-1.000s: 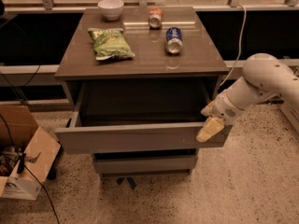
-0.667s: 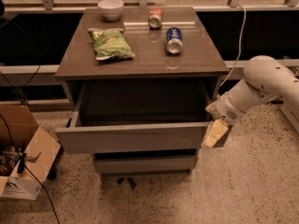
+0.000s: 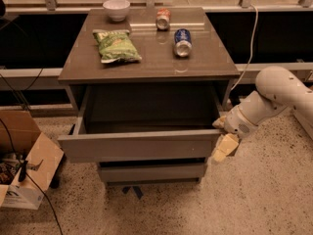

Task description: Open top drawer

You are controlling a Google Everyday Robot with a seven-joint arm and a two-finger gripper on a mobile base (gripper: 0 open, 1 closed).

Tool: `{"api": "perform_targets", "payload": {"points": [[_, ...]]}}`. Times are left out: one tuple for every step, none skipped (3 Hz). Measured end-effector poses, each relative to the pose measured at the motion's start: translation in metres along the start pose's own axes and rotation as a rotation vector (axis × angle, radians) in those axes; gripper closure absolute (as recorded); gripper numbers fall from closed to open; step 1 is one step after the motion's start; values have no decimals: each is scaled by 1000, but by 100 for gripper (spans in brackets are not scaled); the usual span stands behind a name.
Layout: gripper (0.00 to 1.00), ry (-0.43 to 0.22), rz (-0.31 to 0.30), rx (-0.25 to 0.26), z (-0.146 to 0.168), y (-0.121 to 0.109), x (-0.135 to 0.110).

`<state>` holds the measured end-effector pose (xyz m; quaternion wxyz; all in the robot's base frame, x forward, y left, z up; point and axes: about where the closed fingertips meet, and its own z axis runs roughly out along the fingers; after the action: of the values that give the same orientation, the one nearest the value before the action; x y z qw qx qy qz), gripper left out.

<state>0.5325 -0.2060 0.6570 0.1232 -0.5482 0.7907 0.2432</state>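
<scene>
Top drawer (image 3: 139, 147): pulled out under the desk (image 3: 146, 62) top, its front panel well forward of the desk's front edge.
Tool (image 3: 224, 138): at the drawer front's right end, below the desk's front-right corner; it is open, not clenched.
Room: speckled floor (image 3: 195, 209) in front of the desk; cardboard box (image 3: 29, 160) at its front-left.

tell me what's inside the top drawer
The top drawer is pulled out; the visible rear of its interior looks bare and dark. Its front panel hides the floor nearest the camera. The gripper sits outside, at a front corner.
</scene>
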Motion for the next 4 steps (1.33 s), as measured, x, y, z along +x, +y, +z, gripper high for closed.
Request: {"api": "perform_targets", "payload": {"points": [[42, 0, 0, -1, -2, 1, -1], [66, 0, 0, -1, -4, 1, -2], [89, -4, 23, 2, -12, 26, 10], [85, -4, 23, 2, -11, 26, 10]]}}
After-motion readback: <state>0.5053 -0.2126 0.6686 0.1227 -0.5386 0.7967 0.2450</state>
